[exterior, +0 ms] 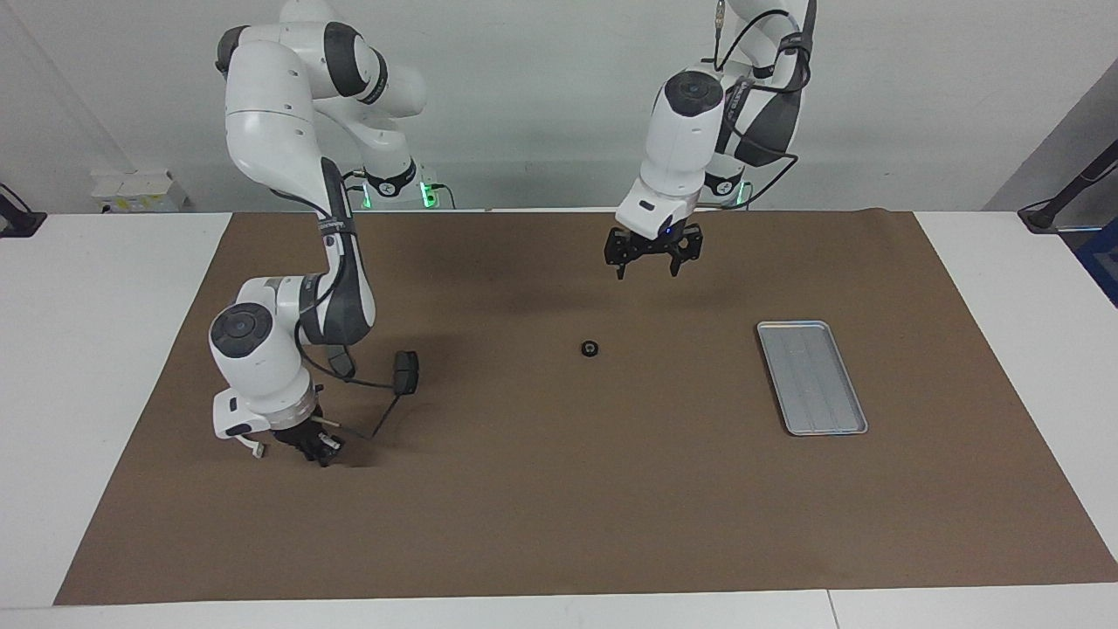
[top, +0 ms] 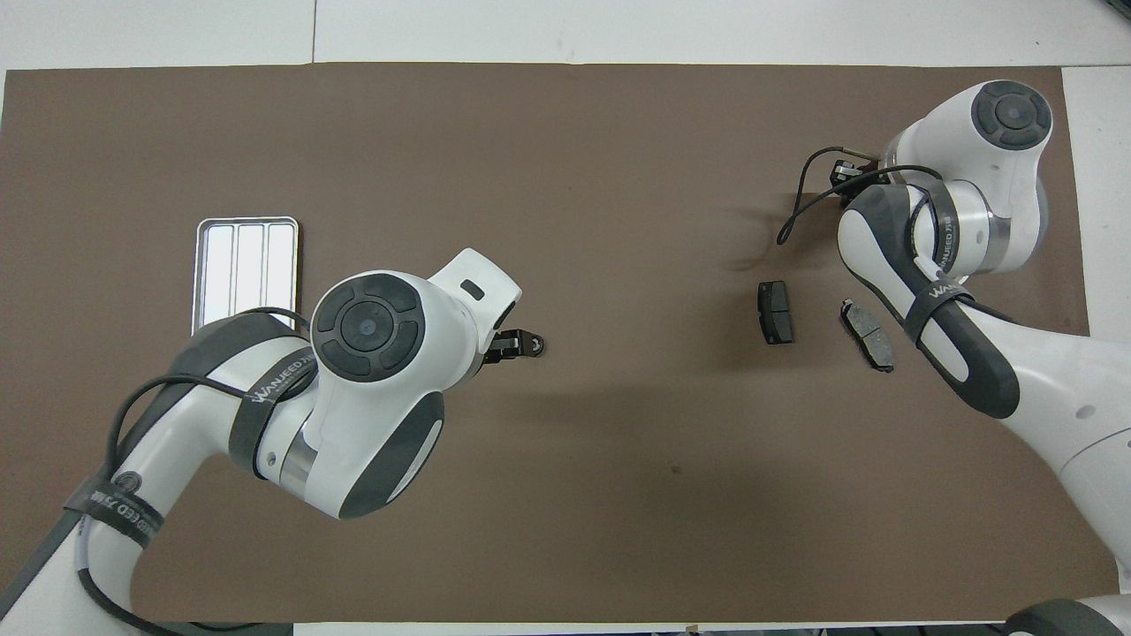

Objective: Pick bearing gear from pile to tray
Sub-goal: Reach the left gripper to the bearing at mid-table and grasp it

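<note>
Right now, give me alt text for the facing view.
The left pincer hangs open above the brown mat, over a spot near a small black round part. The right pincer is shut, low at the mat by a dark brake pad; a silver tray lies empty.

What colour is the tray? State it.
Silver-grey metal, the tray shows it best in the overhead view.

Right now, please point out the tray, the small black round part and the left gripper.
tray (exterior: 812,377): facing view, on its ridged floor.
small black round part (exterior: 590,349): facing view, on its top.
left gripper (exterior: 648,271): facing view, midway between its fingertips.
</note>
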Available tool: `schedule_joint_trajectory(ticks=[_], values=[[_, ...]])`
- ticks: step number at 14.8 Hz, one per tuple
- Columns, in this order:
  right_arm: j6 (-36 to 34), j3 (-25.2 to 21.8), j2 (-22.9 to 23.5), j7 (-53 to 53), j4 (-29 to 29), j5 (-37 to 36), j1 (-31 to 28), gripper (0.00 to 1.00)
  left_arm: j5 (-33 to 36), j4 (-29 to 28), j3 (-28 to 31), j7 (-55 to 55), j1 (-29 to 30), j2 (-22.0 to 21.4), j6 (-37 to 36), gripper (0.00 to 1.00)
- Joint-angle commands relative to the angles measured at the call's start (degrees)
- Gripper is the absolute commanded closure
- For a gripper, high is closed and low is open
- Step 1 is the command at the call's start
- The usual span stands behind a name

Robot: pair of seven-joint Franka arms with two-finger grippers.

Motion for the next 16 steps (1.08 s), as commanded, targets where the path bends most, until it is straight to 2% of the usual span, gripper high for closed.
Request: schedule_joint_trajectory(ticks=[1,3,7,16], values=[[-4.8,0.7,-1.1,-2.5,0.9,-0.8,-0.7,1.0,3.4,2.1,1.1,-4.5,-2.5,5.4,3.4,0.0],[-9.9,0.8,-2.3,-2.9,2.8,-0.9,-0.4,1.0,5.0,4.9,1.1,-6.8,-3.4,9.9,4.6,0.0],[-15.0,0.8,-6.0,-6.9,3.1,-1.1,-0.2,1.0,5.0,7.5,1.1,-7.6,-4.2,14.2,6.4,0.0],[-28.8,1.1,-16.3,-12.9,4.0,-1.0,0.4,1.0,6.3,6.5,1.1,-8.9,-4.9,15.9,8.8,0.0]])
